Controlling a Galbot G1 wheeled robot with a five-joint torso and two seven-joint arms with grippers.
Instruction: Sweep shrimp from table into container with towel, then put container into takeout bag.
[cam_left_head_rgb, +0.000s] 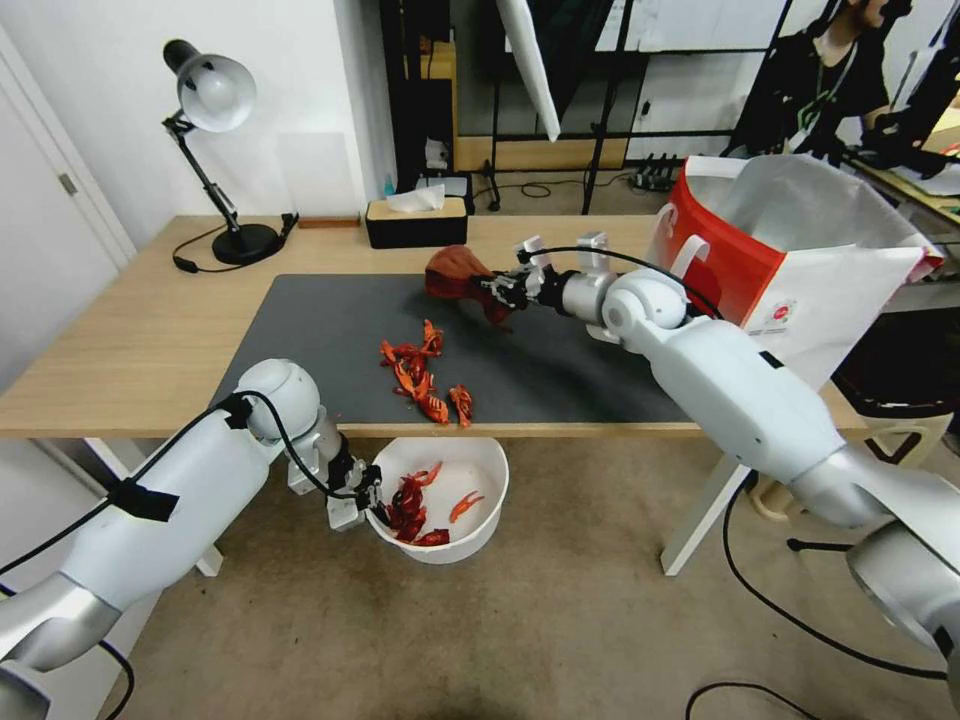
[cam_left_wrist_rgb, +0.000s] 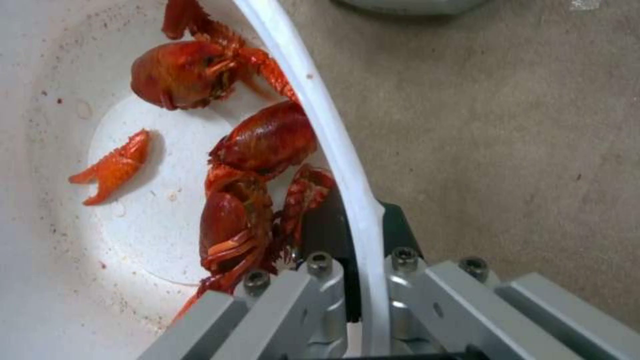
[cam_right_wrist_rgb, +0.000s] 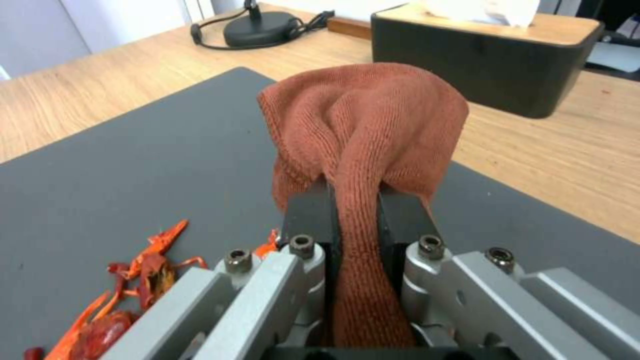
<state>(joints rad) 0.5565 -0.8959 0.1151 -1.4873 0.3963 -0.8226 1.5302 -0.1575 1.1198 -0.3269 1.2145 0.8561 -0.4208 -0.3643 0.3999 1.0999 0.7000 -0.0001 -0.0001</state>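
Head view, left to right: left gripper below the table front edge, pinching the rim of the container, held over bare floor; several shrimp inside, heaped against the gripper-side wall. More shrimp on the dark mat, reaching its front edge just above the bowl. Behind them, open mat. Right gripper above the mat's far part, clamped on the towel, bunched. Tissue box near the far edge. Takeout bag upright at the right end, mouth open.
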